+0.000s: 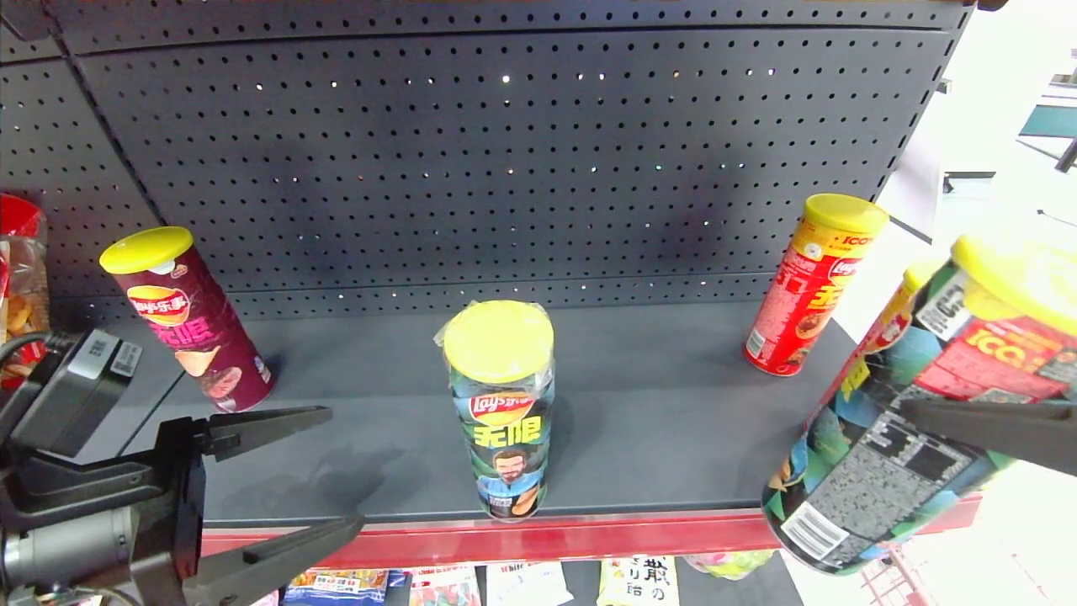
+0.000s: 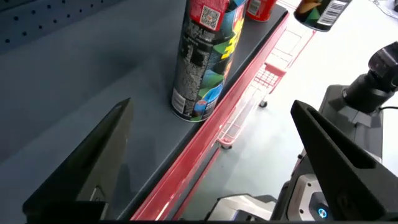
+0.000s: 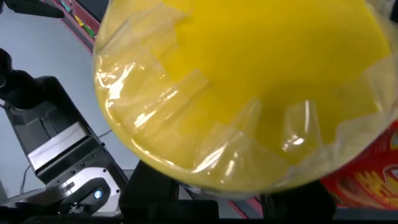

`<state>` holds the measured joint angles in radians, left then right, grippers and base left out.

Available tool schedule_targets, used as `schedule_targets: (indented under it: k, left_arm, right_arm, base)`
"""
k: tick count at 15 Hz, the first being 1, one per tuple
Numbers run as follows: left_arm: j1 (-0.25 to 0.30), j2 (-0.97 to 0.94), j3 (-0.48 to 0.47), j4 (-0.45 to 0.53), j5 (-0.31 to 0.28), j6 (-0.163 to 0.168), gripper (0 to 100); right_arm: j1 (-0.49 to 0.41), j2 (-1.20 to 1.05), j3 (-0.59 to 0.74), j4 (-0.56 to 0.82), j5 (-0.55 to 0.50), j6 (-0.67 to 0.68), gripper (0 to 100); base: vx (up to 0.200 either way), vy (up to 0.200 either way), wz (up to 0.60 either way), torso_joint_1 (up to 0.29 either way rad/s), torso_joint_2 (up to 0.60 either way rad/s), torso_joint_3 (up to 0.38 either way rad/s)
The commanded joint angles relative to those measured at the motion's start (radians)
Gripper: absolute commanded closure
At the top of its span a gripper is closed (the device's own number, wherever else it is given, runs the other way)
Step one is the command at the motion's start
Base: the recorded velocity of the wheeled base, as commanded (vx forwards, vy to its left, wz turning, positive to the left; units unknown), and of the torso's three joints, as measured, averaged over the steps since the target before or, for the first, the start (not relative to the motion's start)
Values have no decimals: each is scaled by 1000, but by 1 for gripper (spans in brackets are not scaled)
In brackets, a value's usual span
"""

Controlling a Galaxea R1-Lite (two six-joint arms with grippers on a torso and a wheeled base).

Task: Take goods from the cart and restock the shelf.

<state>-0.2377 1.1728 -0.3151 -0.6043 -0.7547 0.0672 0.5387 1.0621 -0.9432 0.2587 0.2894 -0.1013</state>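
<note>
**Head view: right claw holds a can off the shelf's right end**

The right claw (image 1: 934, 404) is clamped on a tilted green can (image 1: 883, 446) with a yellow lid, which hangs just off the right end of the shelf (image 1: 656, 404). The can's base dips below the shelf's red edge (image 1: 572, 534). In the right wrist view its film-wrapped lid (image 3: 242, 87) is seen from close up.

The left claw (image 1: 345, 470) hangs in front of the shelf's left part with its jaws spread wide and nothing between them.

Four cans stand upright on the shelf. A purple can (image 1: 189, 324) is at the left, a second green one (image 1: 502, 412) is in the middle near the front edge, and a red can (image 1: 812, 286) is at the right, farther back, with another red one partly hidden behind the held can. Behind them is a dark pegboard (image 1: 505, 168). Snack packets (image 1: 505, 585) lie on the level below.
</note>
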Motion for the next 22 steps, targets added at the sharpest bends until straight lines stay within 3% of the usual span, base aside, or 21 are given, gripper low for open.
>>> schedule_targets:
  k: [1,5,9,15,18,20,22]
  left_arm:
    - [0,-4,-1,0,0,0,0]
    - [0,-7,-13,0,-3,-1,0]
    - [0,-42,-13,15,-3,-4,0]
    - [44,-193,-9,218,3,-15,0]
    - [75,-266,2,281,3,-17,0]
    - [84,-347,2,353,5,-46,0]
    - [84,-406,-1,425,17,-52,0]
  right_arm:
    - [24,107,-60,-12,-1,-2,100]
    - [63,249,-78,-182,-39,-5,100]
    - [84,395,-181,-196,-56,-8,100]
    - [92,588,-220,-411,-64,-20,100]
    - [107,657,-253,-417,-65,-38,100]
    - [107,716,-304,-417,-65,-48,100]
    - [107,751,-327,-417,-70,-49,100]
  base:
    - [0,0,0,0,0,0]
    - [0,0,0,0,0,0]
    - [0,0,0,0,0,0]
    - [0,0,0,0,0,0]
    - [0,0,0,0,0,0]
    - [0,0,0,0,0,0]
    - [0,0,0,0,0,0]
